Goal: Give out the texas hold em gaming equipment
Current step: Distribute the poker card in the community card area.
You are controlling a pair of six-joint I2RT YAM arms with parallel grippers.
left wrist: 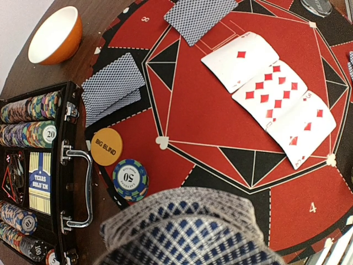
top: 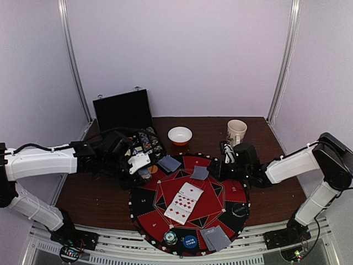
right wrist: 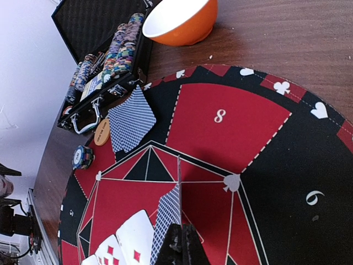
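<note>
On the round red-and-black mat (top: 231, 190) a fan of face-up diamond cards (top: 185, 202) lies in the middle. Face-down cards lie at the far left (top: 169, 163) and at the near edge (top: 216, 238). My left gripper (top: 140, 163) hovers over the mat's left rim, shut on a deck of blue-backed cards (left wrist: 187, 232) that hides its fingers. Below it lie an orange "BIG BLIND" disc (left wrist: 106, 146) and a blue chip (left wrist: 130, 179). My right gripper (right wrist: 182, 245) is shut on a card (right wrist: 179, 187) seen edge-on above the mat's far middle (top: 199, 173).
An open black case (top: 124, 110) with rows of chips (left wrist: 30, 107) stands at the back left. An orange bowl (top: 180, 134) and a white cup (top: 236, 131) sit behind the mat. Further discs (top: 170, 238) (top: 190, 242) (top: 238, 209) lie on the mat's near and right rim.
</note>
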